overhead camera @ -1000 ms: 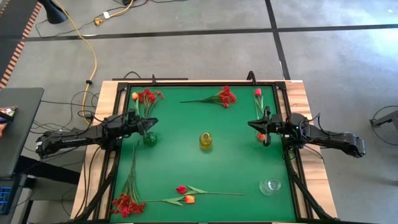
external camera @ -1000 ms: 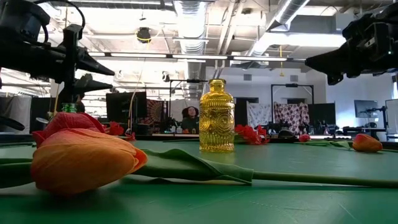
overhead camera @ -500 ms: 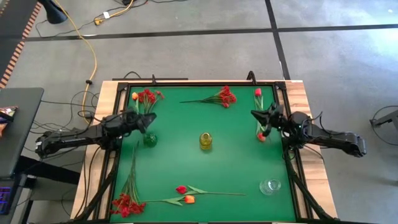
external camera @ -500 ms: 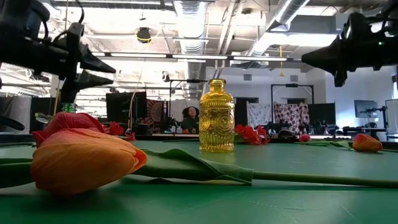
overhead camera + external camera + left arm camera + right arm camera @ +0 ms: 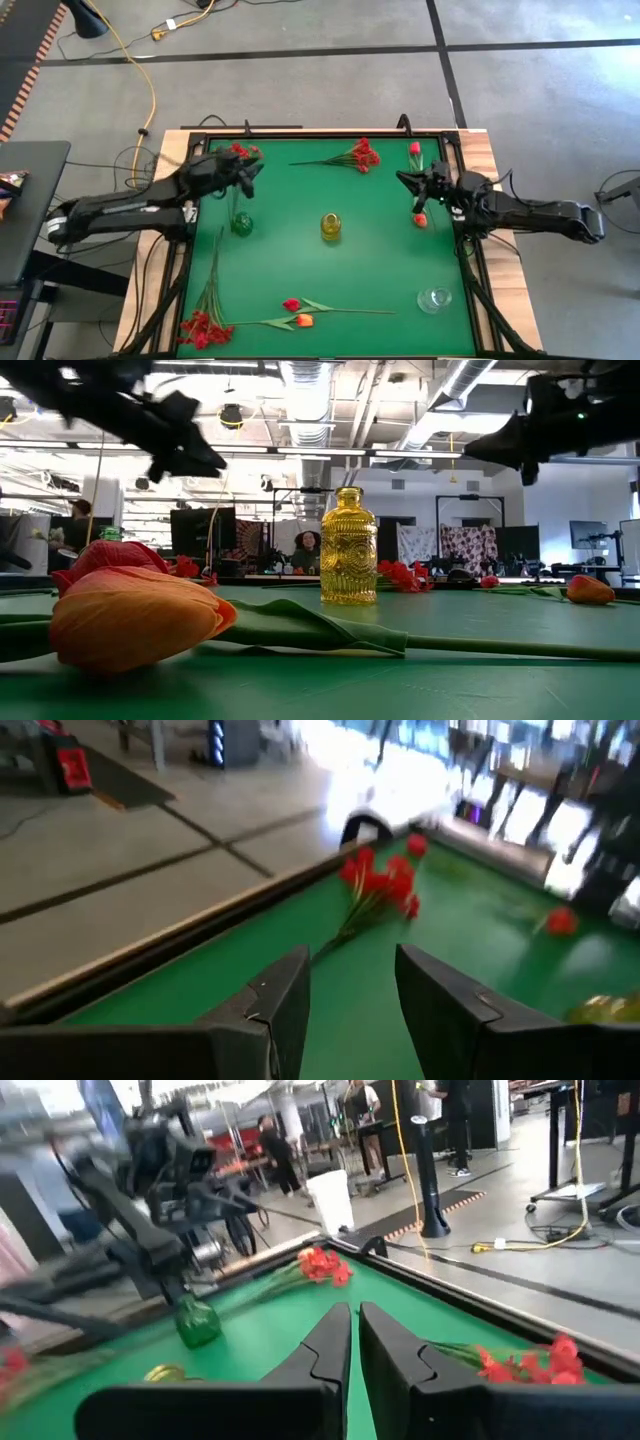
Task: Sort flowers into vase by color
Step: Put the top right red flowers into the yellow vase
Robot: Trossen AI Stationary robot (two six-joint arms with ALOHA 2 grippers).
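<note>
The green surface [image 5: 380, 260] carries three vases: a small green vase [image 5: 241, 223] towards the left edge, a yellow vase [image 5: 331, 226] at the middle, and a clear glass vase [image 5: 435, 299] near the front right corner; the yellow one stands upright and alone, with nothing touching it. Flowers lie or stand in six places: a red cluster bunch [image 5: 361, 155] flat along the back edge; a second red cluster bunch [image 5: 205, 327] at the front left corner, stems running up the left side; a red-pink bud [image 5: 291, 304] and an orange tulip [image 5: 304, 321] side by side along the front edge; a red bud [image 5: 414, 149] at the back right corner; another bud [image 5: 421, 220] by the right edge; and red blossoms [image 5: 238, 153] at the back left corner, above the green vase. The left gripper [image 5: 250, 177] hangs over the back left part, just beside those blossoms, its jaws apart and holding nothing, as the left wrist view shows. The right gripper [image 5: 408, 180] hovers near the right edge, between the two buds there, its jaws nearly closed on nothing. Beyond the surface, a yellow cable [image 5: 150, 90] trails across the floor.
</note>
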